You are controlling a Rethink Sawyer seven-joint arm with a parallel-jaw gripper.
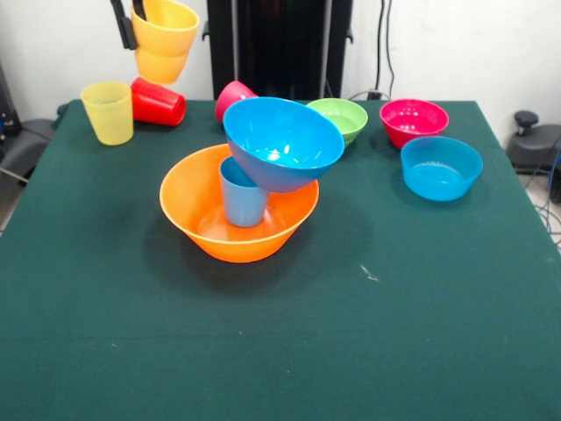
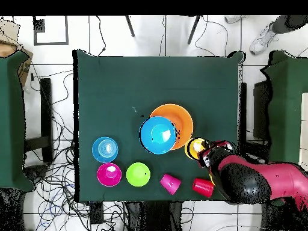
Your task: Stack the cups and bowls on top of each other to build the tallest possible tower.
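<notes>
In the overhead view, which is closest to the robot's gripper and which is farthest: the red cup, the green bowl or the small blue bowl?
Measured from the gripper:
1. Red cup, lying right beside it near the table edge.
2. Green bowl, farther along that edge.
3. Small blue bowl, farthest, toward the picture's left.

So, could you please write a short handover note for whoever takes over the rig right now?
Gripper: raised above the table's far corner, holding the deep yellow cup by its rim.
Tower so far: large orange bowl, light blue cup upright inside it, large blue bowl sitting tilted on that cup.
Loose: yellow cup upright; red cup and pink cup on their sides; green bowl, magenta bowl and small blue bowl apart on the cloth.
Left: place the deep yellow cup, then add the rest. The tilted bowl may be unsteady.
</notes>
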